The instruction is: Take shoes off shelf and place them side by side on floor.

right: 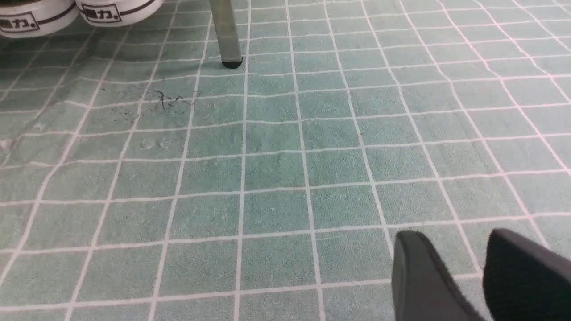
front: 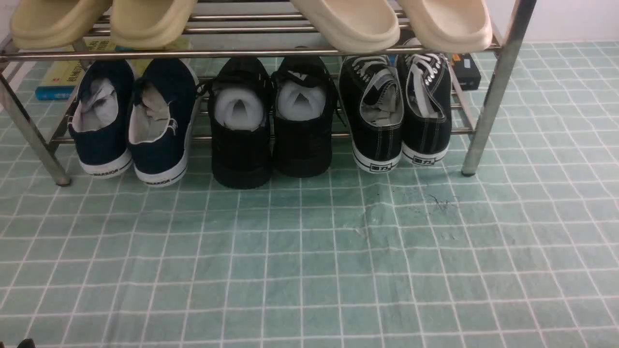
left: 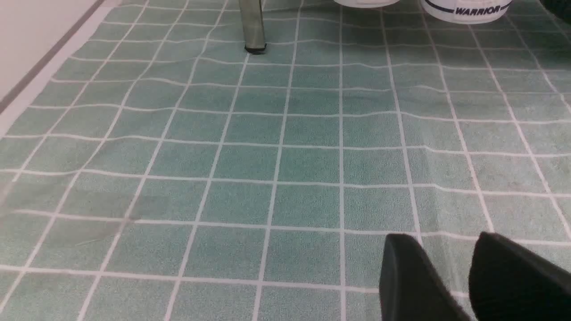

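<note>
Nearest me, the left claw [left: 435,249] and right claw [right: 453,245] hang parted and unloaded over the floor [front: 300,270], presumably to keep them ready for a pickup. Beyond, the black canvas sneakers [front: 375,140] sit side by side on the shelf's [front: 498,96] lower tier, heels toward me, which I judge makes their backs the easy grip.

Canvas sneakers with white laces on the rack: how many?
2, side by side at the lower tier's right end: one nearer the black pair, the other nearer the rack leg.
</note>
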